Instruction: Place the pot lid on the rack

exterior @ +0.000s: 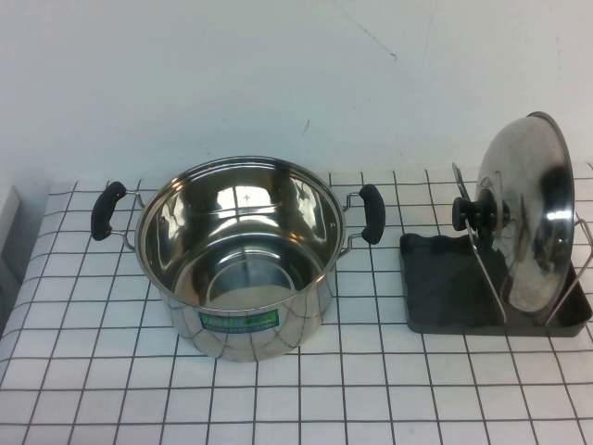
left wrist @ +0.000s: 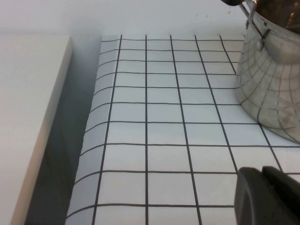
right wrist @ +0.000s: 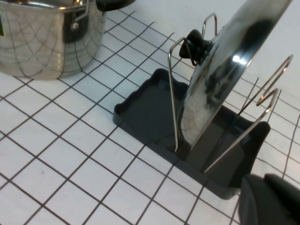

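The shiny pot lid (exterior: pixel 533 218) stands on edge in the dark grey rack (exterior: pixel 445 278) at the table's right, held between the silver wire loops. Its black knob (exterior: pixel 466 213) faces the pot. The right wrist view also shows the lid (right wrist: pixel 220 79) upright in the rack (right wrist: pixel 145 112). My right gripper (right wrist: pixel 265 192) is shut and empty, a little off the rack's near corner and touching nothing. My left gripper (left wrist: pixel 262 187) is shut and empty over the table to the left of the pot. Neither gripper shows in the high view.
An open steel pot (exterior: pixel 236 250) with two black handles stands mid-table, left of the rack; it also shows in the left wrist view (left wrist: pixel 272 79) and the right wrist view (right wrist: pixel 42 37). A white checked cloth (exterior: pixel 93 371) covers the table. A white block (left wrist: pixel 28 117) lies past the cloth's left edge.
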Motion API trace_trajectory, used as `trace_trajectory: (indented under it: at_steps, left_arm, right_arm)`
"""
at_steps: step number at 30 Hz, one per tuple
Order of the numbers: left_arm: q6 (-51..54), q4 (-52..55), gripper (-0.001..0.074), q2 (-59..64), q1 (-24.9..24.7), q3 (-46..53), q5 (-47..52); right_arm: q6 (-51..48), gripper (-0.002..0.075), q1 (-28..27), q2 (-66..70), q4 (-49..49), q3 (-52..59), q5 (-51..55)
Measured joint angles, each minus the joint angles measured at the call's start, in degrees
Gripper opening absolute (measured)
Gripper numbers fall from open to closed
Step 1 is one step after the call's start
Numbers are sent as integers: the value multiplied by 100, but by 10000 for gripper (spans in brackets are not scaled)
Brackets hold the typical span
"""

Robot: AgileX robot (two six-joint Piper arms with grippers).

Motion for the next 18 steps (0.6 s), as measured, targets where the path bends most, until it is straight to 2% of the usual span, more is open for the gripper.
trace_trajectory:
  at_steps: [11,18]
  left_arm:
    - [4,0,-2,0,0,0,0]
    - [13,0,-2,0,0,0,0]
  right_arm:
    - [0,-1,35,0,0,0,0]
    - [40,-1,530,-9,14,0,-179]
